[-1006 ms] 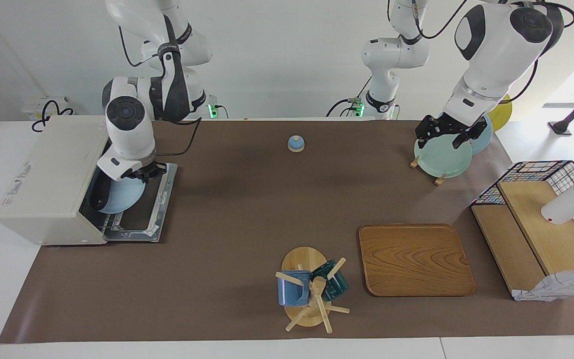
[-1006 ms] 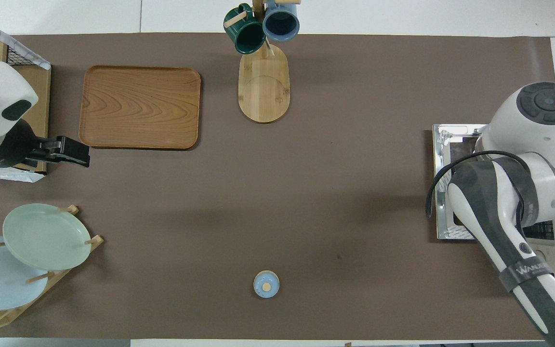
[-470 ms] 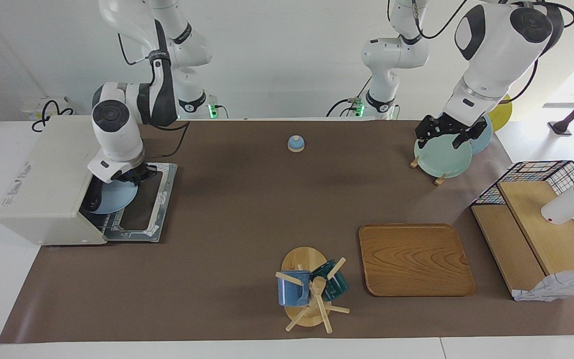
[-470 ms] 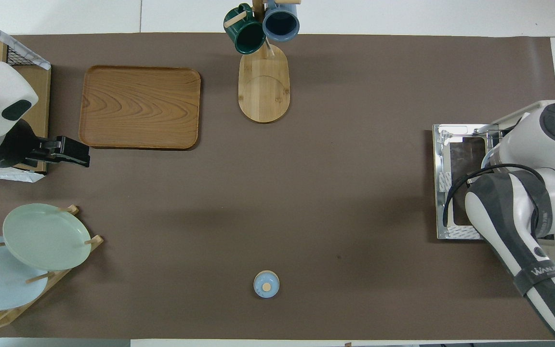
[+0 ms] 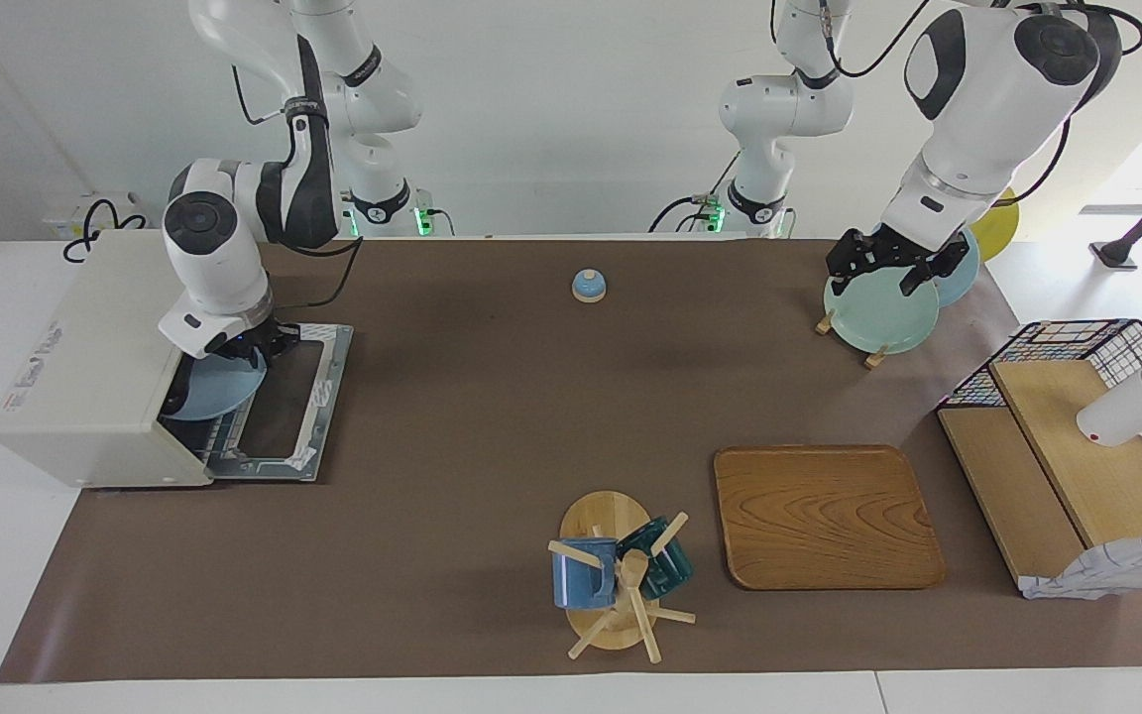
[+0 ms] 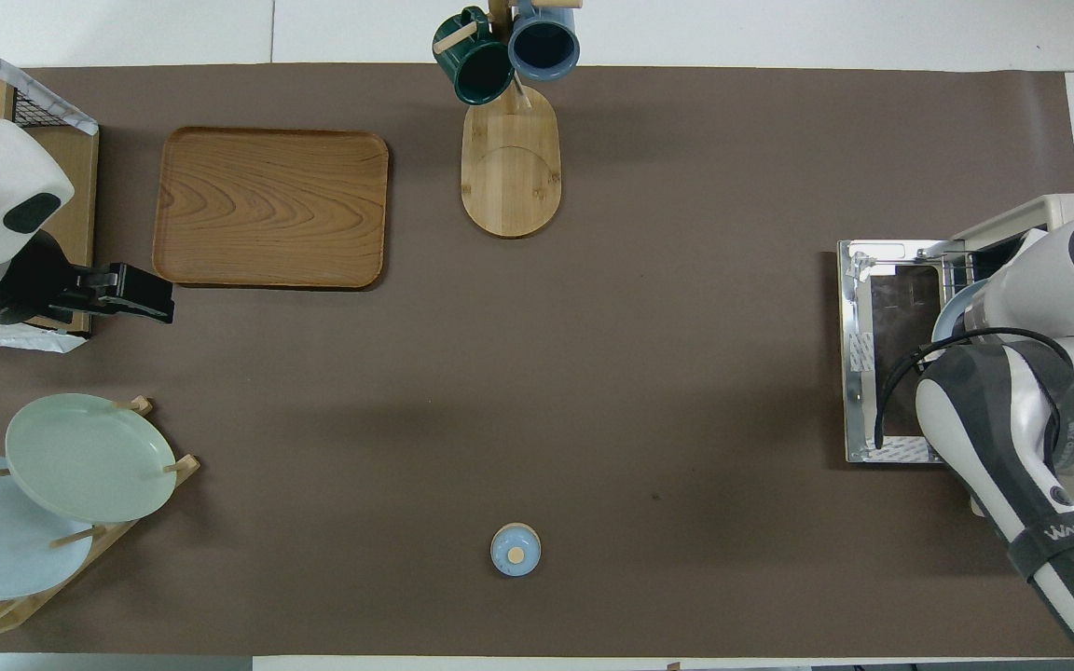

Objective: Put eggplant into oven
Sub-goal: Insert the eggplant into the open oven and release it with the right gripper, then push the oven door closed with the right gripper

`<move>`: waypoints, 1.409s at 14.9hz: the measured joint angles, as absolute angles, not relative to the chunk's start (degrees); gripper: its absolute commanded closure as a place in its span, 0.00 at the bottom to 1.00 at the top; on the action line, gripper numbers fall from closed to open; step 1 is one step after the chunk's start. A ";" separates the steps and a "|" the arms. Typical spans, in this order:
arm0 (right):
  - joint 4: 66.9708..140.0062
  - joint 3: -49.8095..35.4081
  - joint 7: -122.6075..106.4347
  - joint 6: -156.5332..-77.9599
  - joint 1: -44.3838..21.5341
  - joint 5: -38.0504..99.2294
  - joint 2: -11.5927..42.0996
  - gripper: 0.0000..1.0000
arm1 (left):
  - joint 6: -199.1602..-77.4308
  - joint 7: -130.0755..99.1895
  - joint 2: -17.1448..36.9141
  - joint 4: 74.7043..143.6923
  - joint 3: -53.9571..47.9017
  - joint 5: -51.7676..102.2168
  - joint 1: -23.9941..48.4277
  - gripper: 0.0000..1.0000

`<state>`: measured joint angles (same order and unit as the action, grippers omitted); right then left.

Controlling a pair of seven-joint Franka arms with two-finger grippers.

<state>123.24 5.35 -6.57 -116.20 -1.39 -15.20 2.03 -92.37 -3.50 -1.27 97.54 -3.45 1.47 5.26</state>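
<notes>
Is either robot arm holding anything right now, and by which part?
The right end effector sits at the rim of the blue plate in the open oven; whether it grips cannot be told. The left end effector holds nothing.

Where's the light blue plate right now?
The light blue plate sits partly inside the oven mouth, over its open door, under the right gripper.

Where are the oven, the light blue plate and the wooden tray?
oven (image 5: pixel 95 327): facing view, on its cream top.
light blue plate (image 5: pixel 219 392): facing view, on its bare rim.
wooden tray (image 5: pixel 824 516): facing view, on its middle.
</notes>
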 measured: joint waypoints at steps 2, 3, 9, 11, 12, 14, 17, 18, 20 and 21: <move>122.84 4.95 -6.57 -116.29 -1.53 -15.19 2.02 0.58 | -92.37 -3.50 -1.27 97.54 -3.45 1.47 5.26 0.00; 122.06 4.78 -6.57 -115.98 -2.18 -15.08 1.99 0.59 | -92.37 -3.50 -1.27 97.54 -3.45 1.47 5.26 0.00; 117.18 4.20 4.35 -116.14 -11.93 -14.46 1.89 1.00 | -92.37 -3.50 -1.27 97.54 -3.45 1.47 5.26 0.00; 119.26 4.15 8.59 -120.34 -13.46 -14.45 2.88 1.00 | -92.37 -3.50 -1.27 97.55 -3.45 1.47 5.26 0.00; 120.54 4.14 9.67 -123.14 -13.45 -14.45 3.87 1.00 | -92.37 -3.50 -1.27 97.54 -3.45 1.47 5.26 0.00; 122.60 4.33 10.92 -127.77 -13.03 -14.45 6.19 1.00 | -92.37 -3.50 -1.27 97.54 -3.45 1.47 5.26 0.00; 123.14 4.43 13.10 -130.74 -13.07 -14.45 8.83 1.00 | -92.37 -3.50 -1.27 97.54 -3.45 1.47 5.26 0.00; 123.16 4.44 13.34 -130.83 -13.06 -14.45 9.43 1.00 | -92.37 -3.50 -1.27 97.54 -3.45 1.47 5.26 0.00; 123.34 4.49 13.42 -130.83 -12.99 -14.45 10.33 1.00 | -92.37 -3.50 -1.27 97.54 -3.45 1.47 5.26 0.00; 123.51 4.53 13.42 -130.82 -12.97 -14.45 10.60 1.00 | -92.37 -3.50 -1.27 97.54 -3.45 1.47 5.26 0.00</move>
<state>123.51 4.53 13.42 -130.82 -12.97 -14.45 10.60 -92.37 -3.50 -1.27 97.54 -3.45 1.47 5.26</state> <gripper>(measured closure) 0.991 0.000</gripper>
